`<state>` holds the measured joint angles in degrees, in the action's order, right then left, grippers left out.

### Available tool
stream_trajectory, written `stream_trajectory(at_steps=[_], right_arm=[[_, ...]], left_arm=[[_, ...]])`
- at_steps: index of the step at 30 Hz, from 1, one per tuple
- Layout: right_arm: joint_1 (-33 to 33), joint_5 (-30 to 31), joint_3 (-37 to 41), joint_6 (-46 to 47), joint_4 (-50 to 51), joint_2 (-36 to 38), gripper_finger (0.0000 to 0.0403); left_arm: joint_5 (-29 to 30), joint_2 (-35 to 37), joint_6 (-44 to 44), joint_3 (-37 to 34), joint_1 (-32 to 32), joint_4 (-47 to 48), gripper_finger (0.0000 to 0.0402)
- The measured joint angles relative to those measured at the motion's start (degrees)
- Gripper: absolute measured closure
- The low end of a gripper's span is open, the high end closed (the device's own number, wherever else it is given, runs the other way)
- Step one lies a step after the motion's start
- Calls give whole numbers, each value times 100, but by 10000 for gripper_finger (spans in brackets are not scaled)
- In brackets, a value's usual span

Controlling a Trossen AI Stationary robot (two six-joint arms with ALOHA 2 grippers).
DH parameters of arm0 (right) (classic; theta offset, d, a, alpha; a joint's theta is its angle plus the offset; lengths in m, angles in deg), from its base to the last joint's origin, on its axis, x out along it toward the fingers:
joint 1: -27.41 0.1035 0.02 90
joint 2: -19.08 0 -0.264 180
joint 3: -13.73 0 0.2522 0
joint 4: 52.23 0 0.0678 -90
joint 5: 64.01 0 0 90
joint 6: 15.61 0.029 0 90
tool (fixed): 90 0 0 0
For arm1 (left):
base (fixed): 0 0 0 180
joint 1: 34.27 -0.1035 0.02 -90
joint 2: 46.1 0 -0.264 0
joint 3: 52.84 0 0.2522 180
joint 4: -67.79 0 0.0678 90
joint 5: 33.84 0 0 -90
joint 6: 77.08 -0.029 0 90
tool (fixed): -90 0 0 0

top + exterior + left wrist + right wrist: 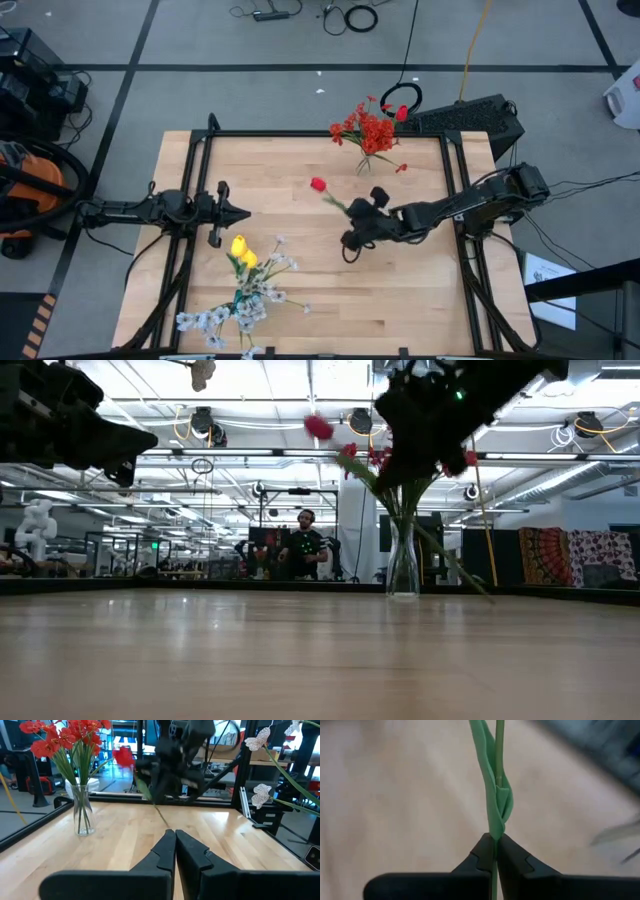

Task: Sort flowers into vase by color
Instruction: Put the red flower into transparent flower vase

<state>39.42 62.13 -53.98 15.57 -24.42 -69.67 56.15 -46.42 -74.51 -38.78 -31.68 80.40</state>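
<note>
My right gripper (352,222) is over the middle of the table, shut on a red tulip (318,184) whose bud points toward the far left. At the far edge a clear glass vase (403,565) holds red flowers (372,130). Yellow tulips (241,250) and white blossom sprays (225,315) are bunched at the near left. My left gripper (175,836) is level at the table's left side (243,213), shut on nothing and pointing toward the right arm. My right gripper pinches the red tulip's thin green stalk (496,827) between its two fingertips, just where a long leaf joins it. The fingers slant downward and lie across the stalk. The tulip is lifted clear of the table, its bud (318,427) up and tilted away from the gripper.
A black frame (300,133) runs along the table's far edge and sides. The wooden top (300,300) lies bare between the two bunches. Beyond the table a person (305,550) stands far back in the room.
</note>
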Motion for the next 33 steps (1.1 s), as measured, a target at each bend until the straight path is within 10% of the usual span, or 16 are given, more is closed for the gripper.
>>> stream_trajectory(at_steps=[9, 17, 33], right_arm=[[-32, 2247, -1, -2008, -1989, 768, 399], [-625, 1699, -3, -3990, -4021, 876, 401], [-1999, 1024, -1, -4727, -5068, 714, 403]], left_arm=[[2, -2, 0, 0, 0, 0, 383], [4, -4, 2, -2, 0, 2, 383], [4, -4, 2, -2, 0, 2, 383]])
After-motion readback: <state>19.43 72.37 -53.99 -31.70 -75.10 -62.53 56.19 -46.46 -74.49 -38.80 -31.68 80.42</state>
